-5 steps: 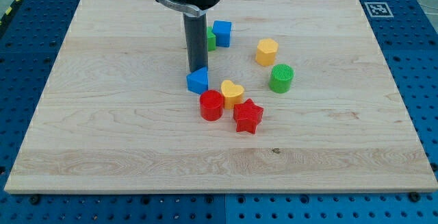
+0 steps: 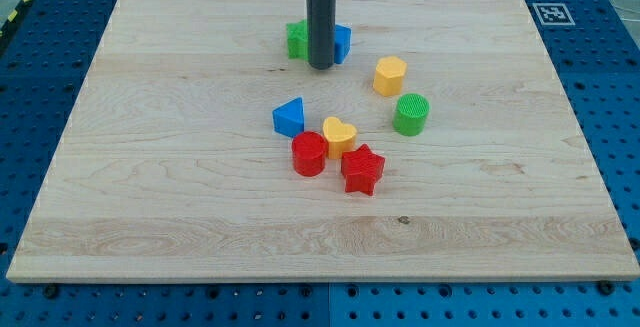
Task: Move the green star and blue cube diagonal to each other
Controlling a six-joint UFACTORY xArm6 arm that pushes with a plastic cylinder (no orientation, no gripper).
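Green star (image 2: 296, 39) and blue cube (image 2: 342, 43) sit near the counter's (image 2: 150, 167) top edge, about level with each other — star on the view's left, cube on the view's right. Our rod stands in front of the gap between them, hiding the inner part of each; whether they touch we cannot tell. Our tip (image 2: 320, 67) rests on the wood just below the pair.

No hand on this arm — only the rod, so no grip to report.

Further down, near the middle: blue triangle (image 2: 289, 118), then yellow heart (image 2: 339, 135) to its right, red cylinder (image 2: 309, 154) and red star (image 2: 362, 170) packed close below. Toward the view's right, well apart from the tip, yellow hexagon (image 2: 390, 75) above green cylinder (image 2: 411, 114).
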